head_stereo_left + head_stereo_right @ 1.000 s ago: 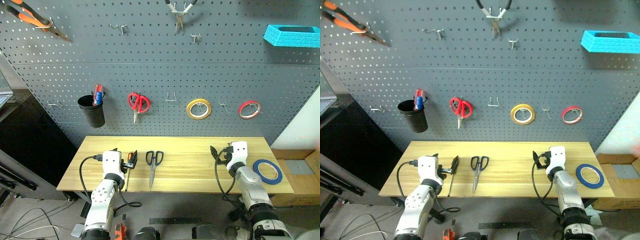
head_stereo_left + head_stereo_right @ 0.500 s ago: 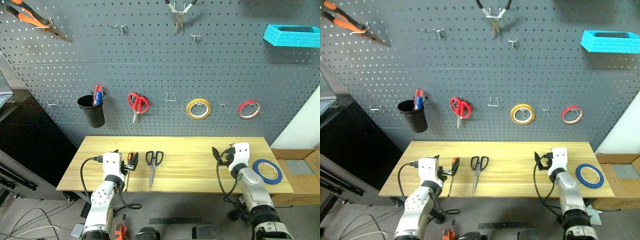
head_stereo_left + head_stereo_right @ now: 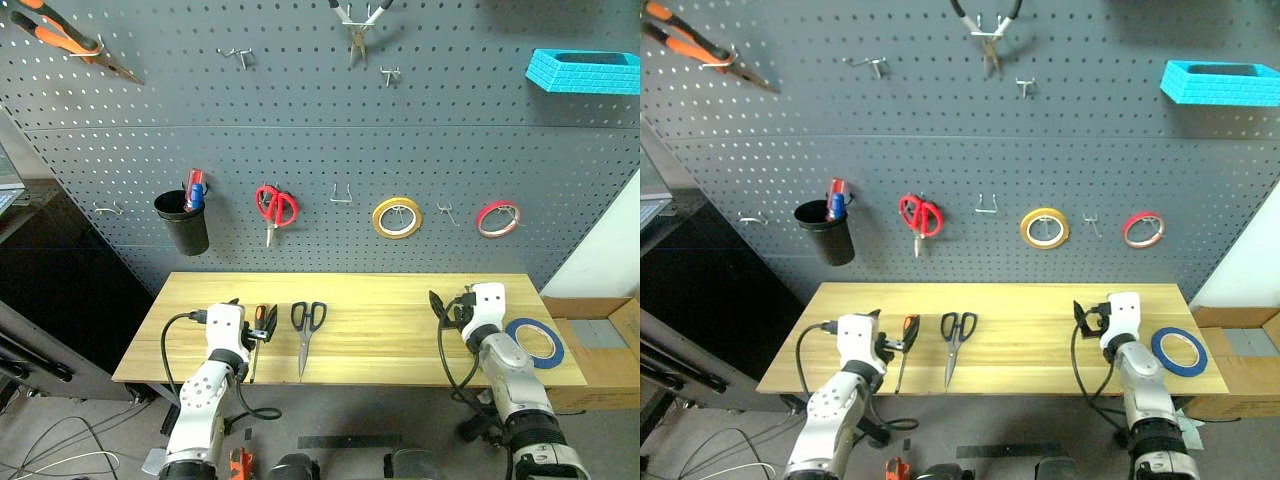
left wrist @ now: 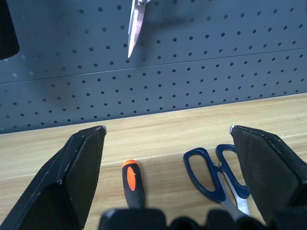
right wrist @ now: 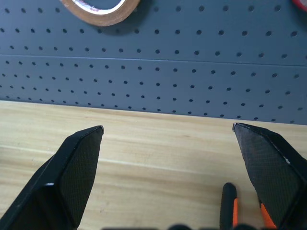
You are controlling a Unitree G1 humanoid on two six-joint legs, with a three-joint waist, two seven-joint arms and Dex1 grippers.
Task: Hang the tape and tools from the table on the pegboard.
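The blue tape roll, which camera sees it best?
The right eye view shows the blue tape roll best: the whole ring lies flat on the table near its right end, clear of the right end effector. In the left eye view the arm covers part of its rim.

Three tape rolls [image 3: 534, 342], two scissors [image 3: 307, 330], three pliers [image 3: 70, 38], one black cup [image 3: 183, 222], one blue bin [image 3: 583, 70].

Ahead of me hang red-handled scissors [image 3: 275, 207], a yellow tape roll [image 3: 398, 217] and a red tape roll [image 3: 498, 218], each on its own hook. A black cup [image 3: 184, 222] holds a red-and-blue tool. Higher up sits a turquoise bin [image 3: 583, 70]. A cardboard box [image 3: 606, 340] stands at my right.
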